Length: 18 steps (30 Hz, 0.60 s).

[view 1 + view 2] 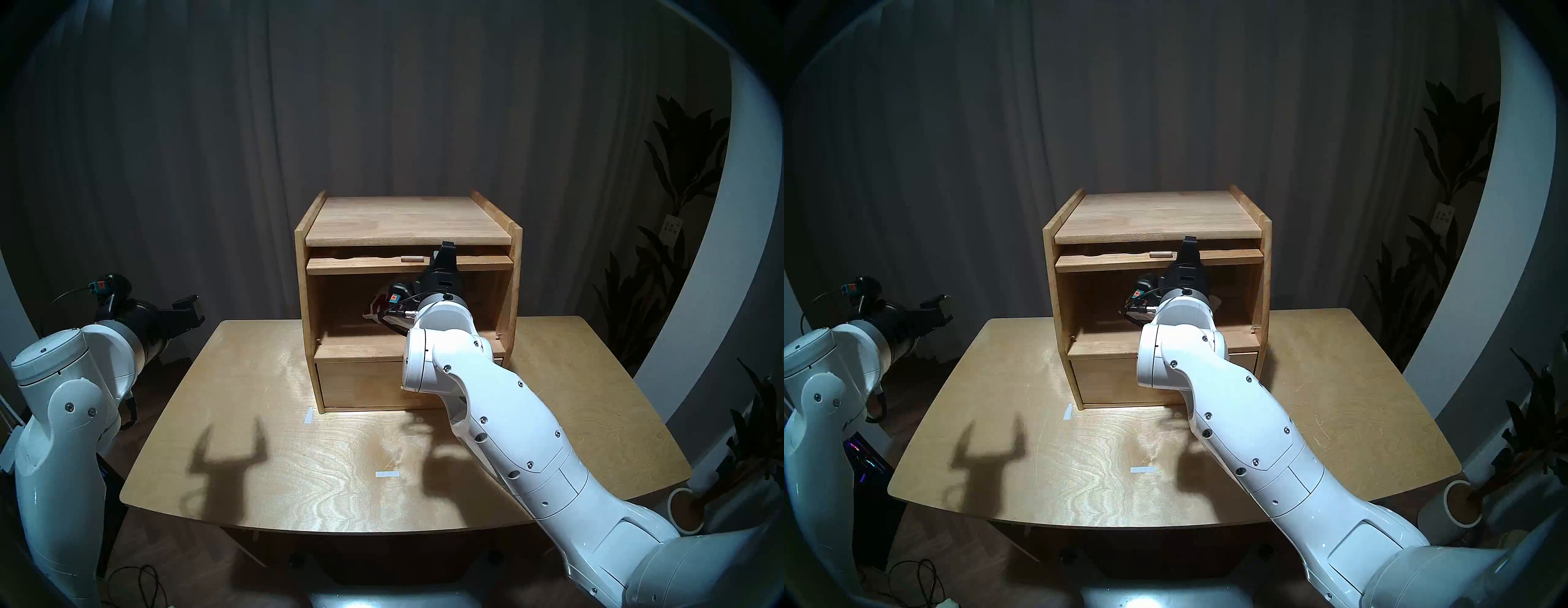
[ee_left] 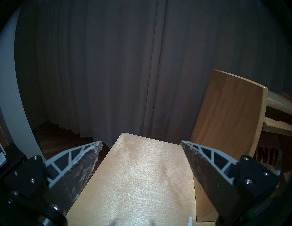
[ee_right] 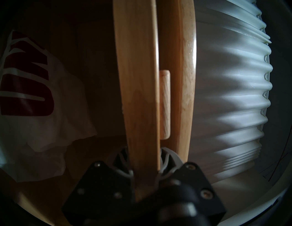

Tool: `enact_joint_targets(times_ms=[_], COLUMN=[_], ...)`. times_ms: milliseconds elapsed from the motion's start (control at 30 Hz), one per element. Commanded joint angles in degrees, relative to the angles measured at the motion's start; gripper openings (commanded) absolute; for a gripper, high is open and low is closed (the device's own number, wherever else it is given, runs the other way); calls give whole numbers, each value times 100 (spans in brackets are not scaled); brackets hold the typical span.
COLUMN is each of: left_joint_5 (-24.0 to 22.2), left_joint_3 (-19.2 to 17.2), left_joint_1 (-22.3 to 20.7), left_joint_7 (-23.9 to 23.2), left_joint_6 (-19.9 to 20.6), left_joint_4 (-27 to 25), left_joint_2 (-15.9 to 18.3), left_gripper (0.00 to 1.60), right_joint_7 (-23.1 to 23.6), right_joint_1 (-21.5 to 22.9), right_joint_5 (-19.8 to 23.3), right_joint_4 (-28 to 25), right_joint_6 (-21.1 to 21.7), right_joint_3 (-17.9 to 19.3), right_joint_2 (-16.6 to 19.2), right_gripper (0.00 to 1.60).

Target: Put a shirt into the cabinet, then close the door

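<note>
Right tool (image 3: 144, 172) clamped on the front edge of the raised door (image 1: 409, 264), beside its peg knob (image 3: 165, 104); shirt (image 3: 36, 110) lies inside the cabinet (image 1: 407, 225). Left tool (image 2: 141, 142) spread, idle. Swing the door down smoothly, keeping the wrist clear of the frame.

A home-like room set up for robot trials: grey curtains (image 1: 212, 148) are hanging all around, potted plants (image 1: 679, 204) are standing at 3 o'clock, and tape marks (image 1: 387, 474) are lying on the wooden counter (image 1: 254, 446).
</note>
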Motion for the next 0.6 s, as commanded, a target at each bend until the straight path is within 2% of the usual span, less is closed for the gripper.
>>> enact_joint_targets(times_ms=[0, 567], left_joint_5=[22, 34], left_joint_3=[-41, -42], left_joint_1=[-17, -20], left_joint_7=[2, -11], left_joint_6=[-35, -30], left_joint_4=[-80, -80], left_joint_2=[-3, -10], left_gripper=[160, 160], right_joint_7=[-62, 257], right_joint_1=[-17, -136], right_joint_5=[-66, -400], right_joint_4=[-161, -549], right_joint_6=[35, 247], right_joint_3=[-47, -255], right_joint_2=[-10, 77], right_gripper=[0, 0])
